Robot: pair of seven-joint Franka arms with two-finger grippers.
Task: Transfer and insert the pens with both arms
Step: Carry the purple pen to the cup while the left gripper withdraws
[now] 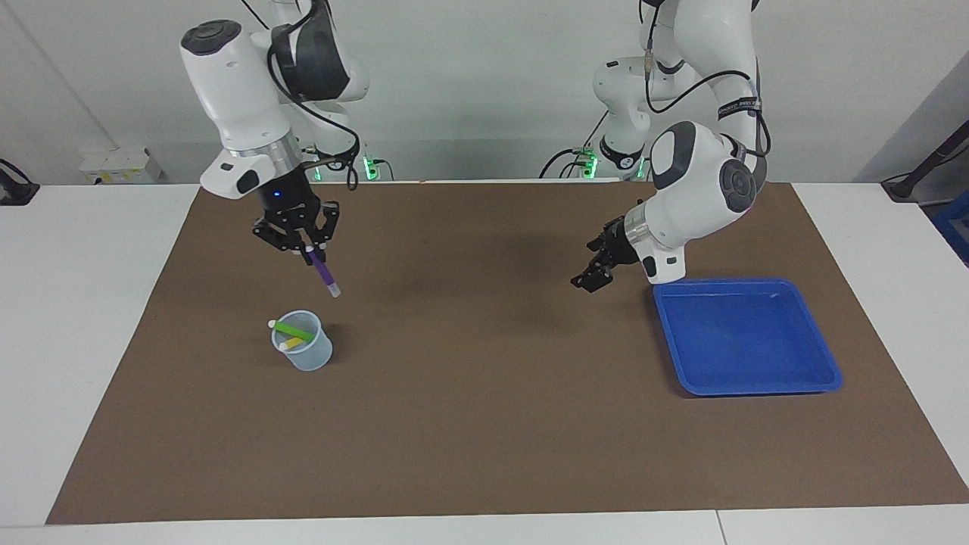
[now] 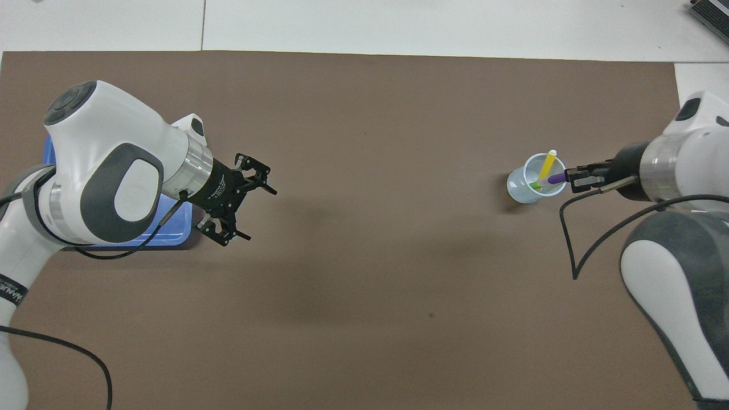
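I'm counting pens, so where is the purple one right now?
The thin purple marker pen hangs tilted in the right claw, in the air above the small translucent plastic cup, at the right arm's end of the table.

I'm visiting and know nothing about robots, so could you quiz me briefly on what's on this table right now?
1. True or false: the right gripper is shut on the purple pen.
2. Which pens already sit in the cup? A) yellow and green B) purple only C) none
3. Fill in: the left gripper, fingers open and holding nothing, waits beside the blue ____.

Key
1. True; it holds the pen tilted in the air above the cup.
2. A; the yellow pen and green pen lean inside.
3. Tray.
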